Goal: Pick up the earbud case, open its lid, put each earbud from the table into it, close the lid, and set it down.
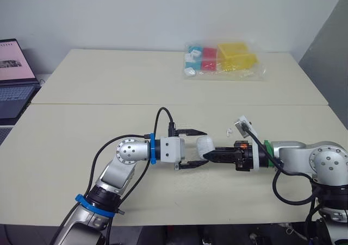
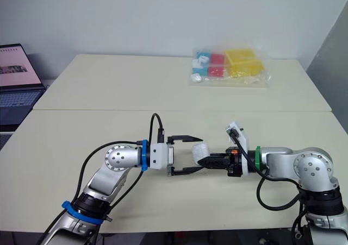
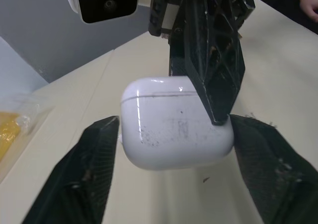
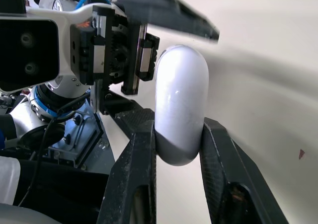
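The right gripper (image 1: 211, 156) pinched the earbud case (image 3: 174, 122), lid shut, above the table's (image 1: 81, 125) six-o'clock edge. The left gripper (image 2: 191, 154), at its nine o'clock, stood wide around it. It should probably close squarely on the body, clear of the lid seam.

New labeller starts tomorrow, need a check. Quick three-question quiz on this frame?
1. True or false: the glossy white rounded plastic earbud case has its lid open.
2. Which gripper is clamped on the case? A: left gripper. B: right gripper. C: neither.
3. Fill in: the left gripper, set around the case, is ___.
Key: 1 false; 2 B; 3 open.
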`<action>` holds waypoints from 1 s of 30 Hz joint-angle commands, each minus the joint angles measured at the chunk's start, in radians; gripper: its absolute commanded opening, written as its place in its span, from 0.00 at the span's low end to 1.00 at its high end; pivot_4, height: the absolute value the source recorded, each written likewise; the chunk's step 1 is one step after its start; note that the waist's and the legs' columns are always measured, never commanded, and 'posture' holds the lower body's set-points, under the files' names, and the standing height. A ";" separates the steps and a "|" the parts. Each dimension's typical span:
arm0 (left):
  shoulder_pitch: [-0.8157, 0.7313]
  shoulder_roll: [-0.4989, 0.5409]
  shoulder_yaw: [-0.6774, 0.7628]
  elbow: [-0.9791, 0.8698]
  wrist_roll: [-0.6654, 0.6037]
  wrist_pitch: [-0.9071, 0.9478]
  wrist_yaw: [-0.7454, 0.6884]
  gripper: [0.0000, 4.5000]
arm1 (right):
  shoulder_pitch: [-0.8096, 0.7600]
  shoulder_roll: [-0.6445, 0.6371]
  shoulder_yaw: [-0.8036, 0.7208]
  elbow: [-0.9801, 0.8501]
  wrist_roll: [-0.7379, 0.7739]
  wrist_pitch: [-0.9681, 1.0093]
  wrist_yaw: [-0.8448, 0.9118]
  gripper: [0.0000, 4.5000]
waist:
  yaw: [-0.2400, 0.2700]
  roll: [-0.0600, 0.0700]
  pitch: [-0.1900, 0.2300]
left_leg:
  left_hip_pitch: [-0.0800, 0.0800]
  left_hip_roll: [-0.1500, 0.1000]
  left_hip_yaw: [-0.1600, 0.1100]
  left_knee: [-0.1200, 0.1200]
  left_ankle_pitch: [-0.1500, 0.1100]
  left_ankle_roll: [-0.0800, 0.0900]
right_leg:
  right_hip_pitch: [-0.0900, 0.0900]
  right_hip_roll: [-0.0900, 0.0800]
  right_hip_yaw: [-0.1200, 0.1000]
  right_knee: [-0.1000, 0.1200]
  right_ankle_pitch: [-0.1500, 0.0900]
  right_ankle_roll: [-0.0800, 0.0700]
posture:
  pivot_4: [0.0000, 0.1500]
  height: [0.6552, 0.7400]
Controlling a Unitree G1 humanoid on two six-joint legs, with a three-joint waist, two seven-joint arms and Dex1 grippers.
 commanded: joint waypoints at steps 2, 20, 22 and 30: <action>-0.014 0.041 0.012 -0.009 0.027 0.012 0.006 1.00 | -0.016 -0.037 0.006 -0.028 -0.017 -0.004 0.037 0.17 | 0.000 0.000 0.000 | 0.000 0.000 0.000 0.000 0.000 0.000 | 0.000 0.000 0.000 0.000 0.000 0.000 | 1.00 0.95; -0.158 0.065 -0.011 -0.281 -0.178 0.921 0.073 1.00 | -0.305 -0.477 0.533 -0.160 -0.960 -0.591 0.697 0.17 | -0.002 0.001 0.001 | -0.004 0.000 -0.001 0.000 0.000 0.000 | -0.004 0.000 -0.001 -0.003 -0.001 0.000 | 1.00 0.95; -0.171 0.068 -0.030 -0.284 -0.168 0.922 0.070 1.00 | -0.309 -0.470 0.538 -0.149 -0.997 -0.611 0.734 0.17 | -0.002 0.001 0.001 | -0.004 0.000 -0.001 -0.001 0.000 0.000 | -0.004 0.001 -0.001 -0.003 -0.001 0.000 | 1.00 0.95; -0.226 0.028 -0.075 -0.259 -0.156 0.932 0.091 1.00 | -0.328 -0.418 0.537 -0.133 -1.107 -0.658 0.823 0.17 | -0.003 0.001 0.001 | -0.003 0.000 -0.001 0.000 0.000 0.000 | -0.004 0.001 0.000 -0.001 -0.001 0.000 | 1.00 0.95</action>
